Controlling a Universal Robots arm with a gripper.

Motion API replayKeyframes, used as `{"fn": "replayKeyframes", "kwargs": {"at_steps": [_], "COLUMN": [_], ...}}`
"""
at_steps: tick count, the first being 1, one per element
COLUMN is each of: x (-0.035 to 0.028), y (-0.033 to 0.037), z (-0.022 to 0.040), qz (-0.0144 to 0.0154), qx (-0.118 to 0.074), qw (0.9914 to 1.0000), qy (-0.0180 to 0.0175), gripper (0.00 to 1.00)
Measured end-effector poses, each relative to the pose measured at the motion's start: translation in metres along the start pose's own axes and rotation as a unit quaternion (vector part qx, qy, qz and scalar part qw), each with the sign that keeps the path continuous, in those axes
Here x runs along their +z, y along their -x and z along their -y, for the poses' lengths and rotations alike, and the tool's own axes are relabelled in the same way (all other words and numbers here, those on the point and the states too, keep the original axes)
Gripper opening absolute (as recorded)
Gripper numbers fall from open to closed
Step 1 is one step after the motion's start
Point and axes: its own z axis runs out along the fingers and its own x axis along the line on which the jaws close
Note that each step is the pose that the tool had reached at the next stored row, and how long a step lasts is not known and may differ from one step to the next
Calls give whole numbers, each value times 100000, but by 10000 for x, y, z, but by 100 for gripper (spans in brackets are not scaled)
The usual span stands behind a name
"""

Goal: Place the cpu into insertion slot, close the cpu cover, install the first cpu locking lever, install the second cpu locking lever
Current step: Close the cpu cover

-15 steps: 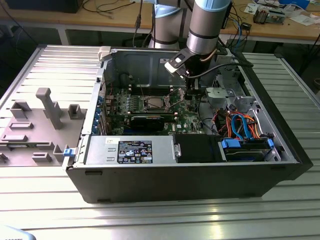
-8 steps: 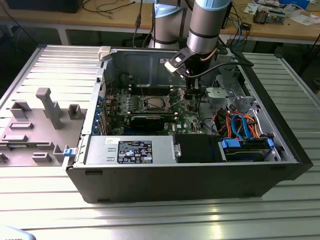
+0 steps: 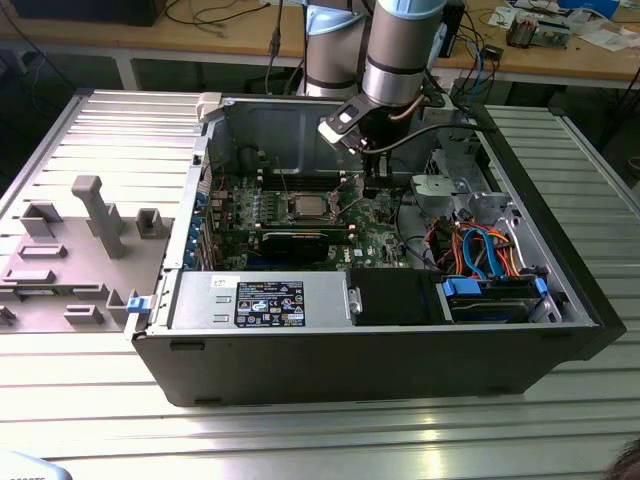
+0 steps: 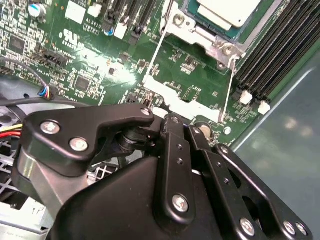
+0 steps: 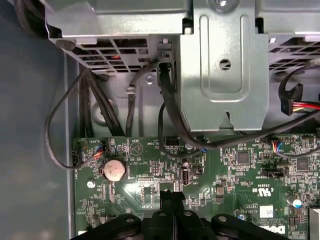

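Observation:
The cpu point(image 3: 305, 207) lies silvery-grey in the insertion slot point(image 3: 287, 208) on the green board inside the open computer case. In the second wrist view the cpu point(image 4: 227, 11) sits inside the silver cpu cover point(image 4: 200, 36), which frames it. Two thin wire levers point(image 4: 156, 50) run from the socket toward my gripper; I cannot tell whether they are latched. My gripper point(image 3: 376, 186) hangs over the board to the exterior view's right of the socket. Its black fingers point(image 5: 167, 199) meet tip to tip with nothing between them, and the gripper point(image 4: 165, 119) is shut.
Black memory slots point(image 4: 280, 55) run beside the socket. A coin battery point(image 5: 113, 170), loose black cables point(image 5: 167, 107) and a grey drive cage point(image 5: 222, 75) lie past the fingertips. The case wall point(image 3: 290, 130) and a power supply point(image 3: 265, 300) hem in the board.

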Motion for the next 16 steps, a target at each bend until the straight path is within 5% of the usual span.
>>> {"fn": "replayKeyframes", "kwargs": {"at_steps": [9, 16], "x": [-3, -141], "y": [1, 3], "z": [67, 78], "qz": [-3, -12], "qx": [-1, 12], "qw": [100000, 100000], "qy": [12, 176], "gripper": [11, 11]}}
